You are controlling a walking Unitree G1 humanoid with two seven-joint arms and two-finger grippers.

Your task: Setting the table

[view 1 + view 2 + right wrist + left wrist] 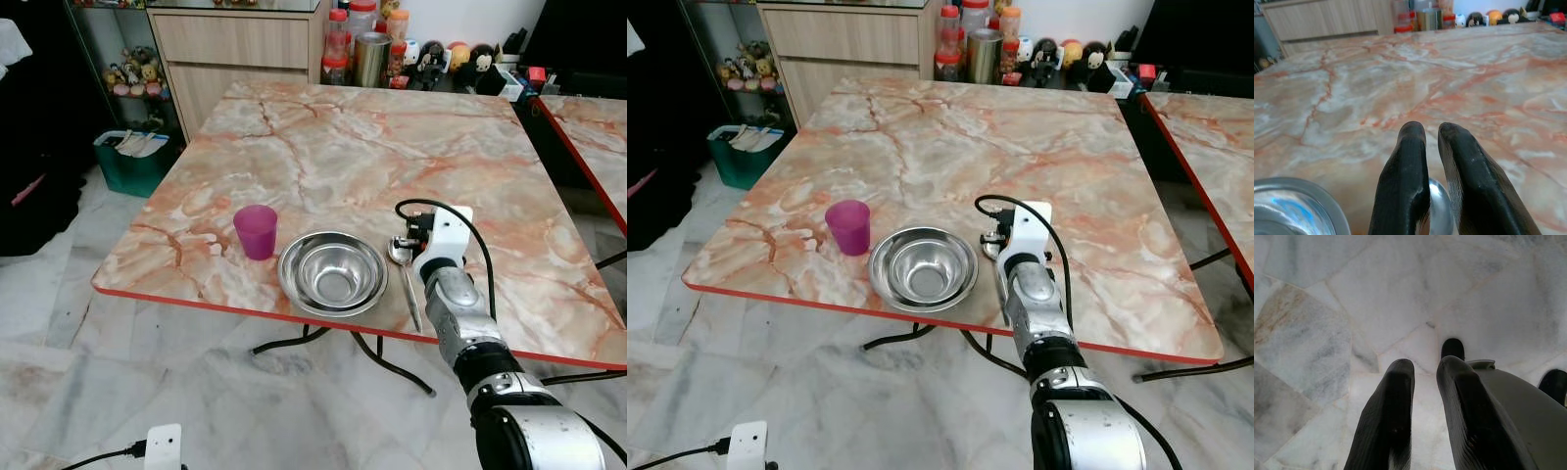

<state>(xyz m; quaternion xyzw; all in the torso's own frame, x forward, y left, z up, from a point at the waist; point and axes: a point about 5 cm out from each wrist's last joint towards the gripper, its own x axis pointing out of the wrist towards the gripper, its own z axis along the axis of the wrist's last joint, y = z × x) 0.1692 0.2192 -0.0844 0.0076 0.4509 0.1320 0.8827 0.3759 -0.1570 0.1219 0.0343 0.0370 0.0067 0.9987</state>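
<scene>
A pink cup (256, 231) stands near the front edge of the marble table (392, 147). Just right of it is an empty steel bowl (333, 272). A spoon (406, 284) lies flat to the bowl's right, handle toward the table's front edge. My right gripper (415, 233) hovers low over the spoon's bowl end, fingers shut, and the spoon (1440, 210) shows beneath them, apart from the fingers (1410, 161). Beside my body, my left gripper (1425, 367) hangs shut over the floor.
Jars and a steel canister (370, 57) stand behind the table's far edge, beside small toys. A wooden cabinet (230, 44) and a green bin (132, 162) are at far left. A second marble table (593, 132) stands right. A white part of my left arm shows above the floor.
</scene>
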